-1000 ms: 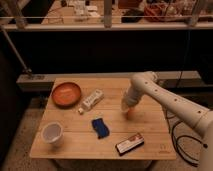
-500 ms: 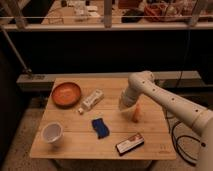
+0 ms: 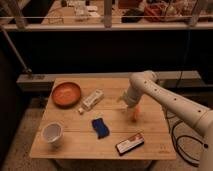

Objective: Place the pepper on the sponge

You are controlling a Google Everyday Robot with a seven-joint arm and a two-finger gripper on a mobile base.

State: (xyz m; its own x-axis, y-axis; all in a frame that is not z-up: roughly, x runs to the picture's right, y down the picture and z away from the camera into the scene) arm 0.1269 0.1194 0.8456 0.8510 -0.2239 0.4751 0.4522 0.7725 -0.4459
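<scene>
gripper (image 3: 126, 101) near pepper (image 3: 136, 113) blurred; arm (image 3: 175, 103) cropped right

White tubular arm (image 3: 172, 102), jaws at tip

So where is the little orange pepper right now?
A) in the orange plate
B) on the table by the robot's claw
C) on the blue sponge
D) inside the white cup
B: the pepper sits on the table just under the claw, right of the sponge and apart from it.
</scene>
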